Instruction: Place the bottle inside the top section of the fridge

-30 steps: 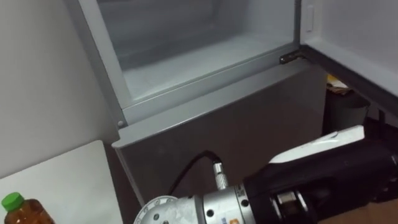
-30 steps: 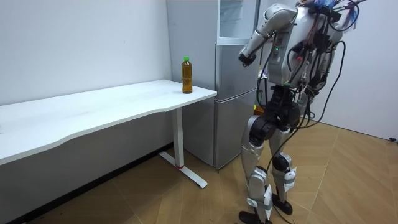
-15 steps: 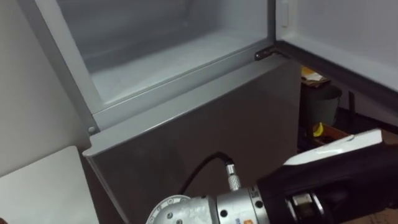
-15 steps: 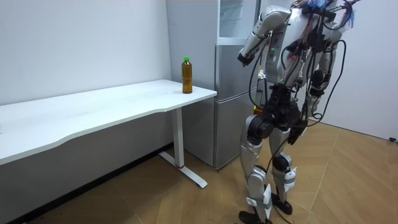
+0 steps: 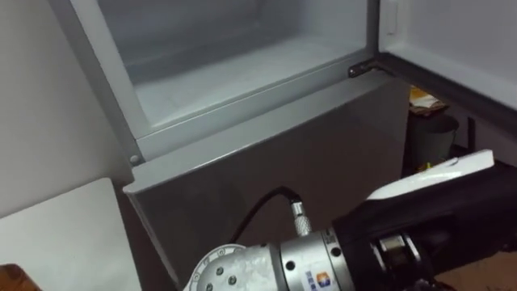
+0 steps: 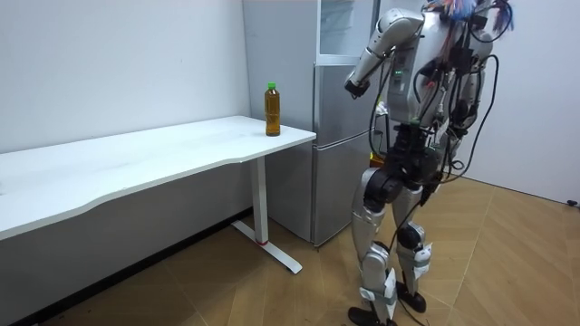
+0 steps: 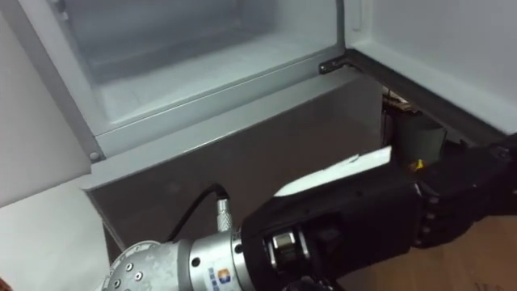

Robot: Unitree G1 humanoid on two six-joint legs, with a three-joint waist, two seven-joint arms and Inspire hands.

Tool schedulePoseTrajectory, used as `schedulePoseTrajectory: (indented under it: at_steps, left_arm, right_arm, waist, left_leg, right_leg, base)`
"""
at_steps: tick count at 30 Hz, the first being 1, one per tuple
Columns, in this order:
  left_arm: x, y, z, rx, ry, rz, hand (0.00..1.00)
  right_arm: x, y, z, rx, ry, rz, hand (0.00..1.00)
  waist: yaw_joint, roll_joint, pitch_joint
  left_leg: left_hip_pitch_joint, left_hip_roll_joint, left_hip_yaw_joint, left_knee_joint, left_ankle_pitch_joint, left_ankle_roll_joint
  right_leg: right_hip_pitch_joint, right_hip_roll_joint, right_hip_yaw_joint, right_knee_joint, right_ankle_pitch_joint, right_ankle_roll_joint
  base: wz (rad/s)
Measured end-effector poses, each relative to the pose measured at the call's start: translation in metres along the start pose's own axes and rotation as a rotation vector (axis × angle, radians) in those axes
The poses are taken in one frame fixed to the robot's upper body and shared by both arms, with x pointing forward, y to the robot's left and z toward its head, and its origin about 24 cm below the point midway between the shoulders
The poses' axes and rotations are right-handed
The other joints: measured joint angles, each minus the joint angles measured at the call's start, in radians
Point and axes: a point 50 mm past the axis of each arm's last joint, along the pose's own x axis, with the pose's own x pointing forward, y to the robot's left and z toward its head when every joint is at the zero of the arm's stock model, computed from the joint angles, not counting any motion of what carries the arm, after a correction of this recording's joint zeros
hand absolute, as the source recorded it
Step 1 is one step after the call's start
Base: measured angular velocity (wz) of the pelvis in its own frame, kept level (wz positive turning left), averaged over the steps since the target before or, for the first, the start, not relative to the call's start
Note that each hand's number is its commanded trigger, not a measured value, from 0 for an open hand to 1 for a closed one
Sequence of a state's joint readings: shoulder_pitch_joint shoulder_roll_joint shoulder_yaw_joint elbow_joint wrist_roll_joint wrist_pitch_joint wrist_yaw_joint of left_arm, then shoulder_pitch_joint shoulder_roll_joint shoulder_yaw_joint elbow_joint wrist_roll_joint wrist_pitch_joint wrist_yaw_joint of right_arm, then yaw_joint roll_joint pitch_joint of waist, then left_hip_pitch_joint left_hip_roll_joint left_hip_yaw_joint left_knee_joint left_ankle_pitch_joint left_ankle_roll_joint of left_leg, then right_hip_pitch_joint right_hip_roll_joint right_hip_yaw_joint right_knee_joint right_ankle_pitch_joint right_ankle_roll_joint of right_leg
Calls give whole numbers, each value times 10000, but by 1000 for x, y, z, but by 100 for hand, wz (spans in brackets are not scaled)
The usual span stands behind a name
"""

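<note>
The bottle, amber with a green cap, stands upright at the end of the white table nearest the fridge. A brown sliver of it shows at the left eye view's lower left corner. The upper fridge compartment is open, with white bare walls and floor. I stand in front of the fridge. My left arm crosses low before me, and its wrist leaves the frame at the bottom. My left hand is raised in front of the fridge, apart from the bottle. My right hand hangs at my side.
The open upper door juts out on the right. Below the compartment is the shut grey lower door. A dark bin stands on the floor beside the fridge. The table's corner lies at lower left.
The eye view swung right, then partly back, which is the camera's own shift. My upper body has turned slightly. The bottle has not moved and my left arm stays raised.
</note>
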State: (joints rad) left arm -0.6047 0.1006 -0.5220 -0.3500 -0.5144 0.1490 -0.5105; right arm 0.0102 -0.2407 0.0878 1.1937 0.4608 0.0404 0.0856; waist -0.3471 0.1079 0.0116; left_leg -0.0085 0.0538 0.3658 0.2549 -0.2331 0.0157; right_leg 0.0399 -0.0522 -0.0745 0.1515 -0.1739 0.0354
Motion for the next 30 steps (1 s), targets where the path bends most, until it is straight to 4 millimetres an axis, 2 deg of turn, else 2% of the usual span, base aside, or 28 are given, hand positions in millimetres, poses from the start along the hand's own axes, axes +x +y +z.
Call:
schedulePoseTrajectory:
  at_steps: [3,9,15,20,22,26,30]
  left_arm:
    - [-3,4,9,329,-238,304,0]
    - [-6,6,17,697,-386,550,0]
    - [-11,12,18,991,-237,957,0]
    - [-28,32,35,1743,-671,2329,0]
    - [-32,33,42,2065,-839,2558,0]
    - [-39,29,44,2171,-916,2702,0]
    - [-50,31,44,2196,-855,3237,0]
  right_arm:
    - [1,4,0,-21,-49,39,0]
    - [1,4,-2,-89,19,90,0]
    - [0,3,-3,-369,86,159,0]
    - [1,7,-7,-410,198,170,0]
    - [1,8,-7,-400,210,149,0]
    - [1,8,-8,-383,262,174,0]
    - [1,13,-12,-344,330,276,0]
  waist:
    - [350,-100,-25]
    - [591,-174,-40]
    - [979,-191,-52]
    - [1545,-197,-62]
    - [1679,-222,-70]
    - [1901,-332,-85]
    - [1929,-459,-112]
  left_leg:
    - [-1,-72,-373,24,45,13]
    - [-9,-328,-1026,-121,272,97]
    - [-36,-426,-1297,-183,418,129]
    - [-45,-525,-1653,-180,510,169]
    - [-50,-564,-1751,-179,531,176]
    - [15,-658,-1897,-183,569,217]
    - [6,-669,-1923,-180,594,242]
  right_leg:
    - [188,-41,-391,-14,-19,-2]
    - [504,-224,-1152,-18,-154,43]
    - [638,-287,-1429,-7,-168,46]
    - [820,-348,-1764,-10,-182,65]
    - [874,-352,-1808,-18,-184,69]
    - [1015,-410,-1801,-16,-233,108]
    - [1045,-429,-1888,-9,-237,116]
  base:
    - [30]
    - [40]
    - [16]
    - [22]
    - [19]
    - [14]
    - [3]
